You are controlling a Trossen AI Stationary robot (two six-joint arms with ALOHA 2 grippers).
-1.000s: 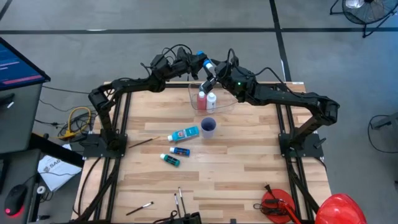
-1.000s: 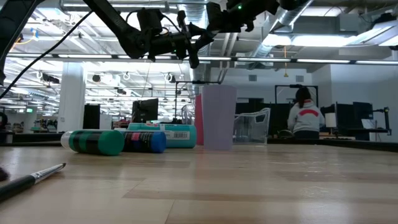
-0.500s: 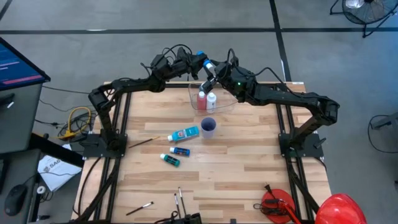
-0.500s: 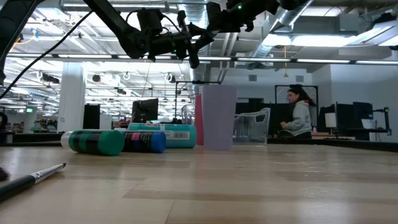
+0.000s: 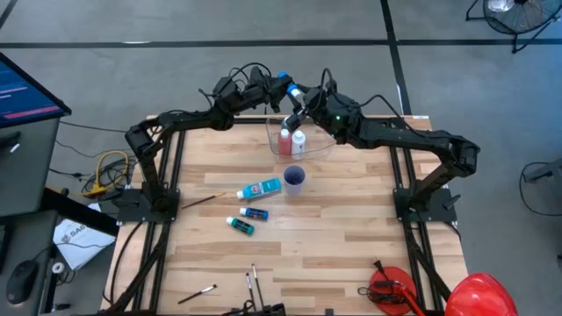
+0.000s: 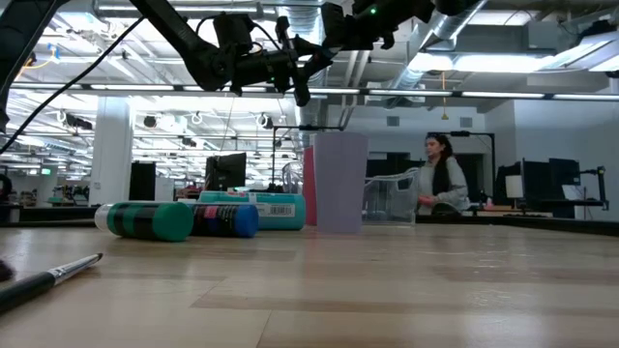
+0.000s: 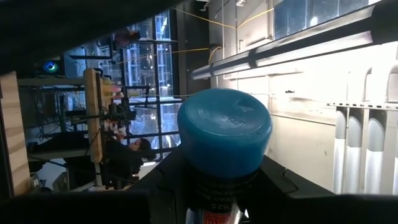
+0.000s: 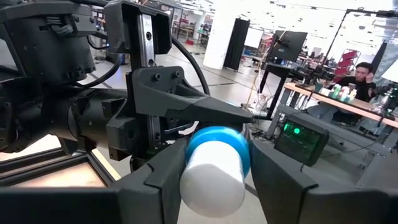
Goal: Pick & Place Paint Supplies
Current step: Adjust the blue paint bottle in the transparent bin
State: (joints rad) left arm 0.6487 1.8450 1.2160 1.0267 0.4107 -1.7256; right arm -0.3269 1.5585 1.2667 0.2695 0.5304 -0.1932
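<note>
Two grippers meet high over the tub [image 5: 272, 149] at the far middle of the table, sharing one blue bottle [image 7: 224, 134]. The left gripper [image 7: 214, 193] is clenched on its body, and the right gripper [image 8: 214, 171] sits around its white cap – whether it has clamped I cannot tell. The risk, as I judge it, is in the handover: if the left lets go before the right has a firm hold, the bottle drops, and a round cap could slip or twist out. It might fall into the tub and knock the bottles standing there, or bounce off the rim onto the table. Two clamped grippers pulling apart could also strain the cap. Counted: one bottle in the air; two in the tub, one red [image 5: 284, 140] and one white [image 5: 299, 139]; three lying left of middle – a larger light blue tube [image 5: 261, 189], a small blue one [image 5: 255, 212] and a teal one [image 5: 241, 226]. Four brushes show: one at the left [image 5: 200, 201], one near left [image 5: 198, 292], and a pair at the near edge [image 5: 253, 281]. One cup [image 5: 294, 178] stands beside the light blue tube.
</note>
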